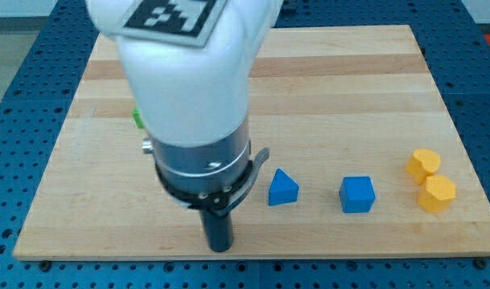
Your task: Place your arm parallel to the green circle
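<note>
Only a small green sliver of a block (pixel 137 118) shows at the view's left, mostly hidden behind my arm; its shape cannot be made out. My tip (pixel 219 248) rests on the wooden board near its bottom edge, below and to the right of that green block and left of a blue triangle block (pixel 282 188).
A blue cube (pixel 357 194) lies right of the blue triangle. Two yellow blocks sit together at the view's right, one (pixel 423 164) above the other (pixel 437 193). The wooden board (pixel 325 88) lies on a blue perforated table. My white arm body (pixel 189 88) hides the board's left middle.
</note>
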Controlling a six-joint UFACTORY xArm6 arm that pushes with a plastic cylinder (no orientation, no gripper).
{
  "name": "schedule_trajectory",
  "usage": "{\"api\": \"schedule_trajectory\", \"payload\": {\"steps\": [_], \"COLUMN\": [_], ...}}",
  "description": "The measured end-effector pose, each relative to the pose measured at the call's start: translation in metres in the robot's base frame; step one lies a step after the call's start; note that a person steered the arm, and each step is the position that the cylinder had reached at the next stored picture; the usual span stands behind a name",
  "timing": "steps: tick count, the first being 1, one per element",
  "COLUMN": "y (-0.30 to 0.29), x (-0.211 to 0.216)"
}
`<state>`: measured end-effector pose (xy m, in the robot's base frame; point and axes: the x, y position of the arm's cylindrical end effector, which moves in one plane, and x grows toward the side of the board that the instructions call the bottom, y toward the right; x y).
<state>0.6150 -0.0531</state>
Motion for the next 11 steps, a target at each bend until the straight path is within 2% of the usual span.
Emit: {"api": "schedule_trajectory", "payload": {"steps": [2,3,6,10,11], "y": [-0.070,-0.081,0.016,0.033,0.062], "x": [-0.031,-0.055,-0.115,-0.212,-0.218]}}
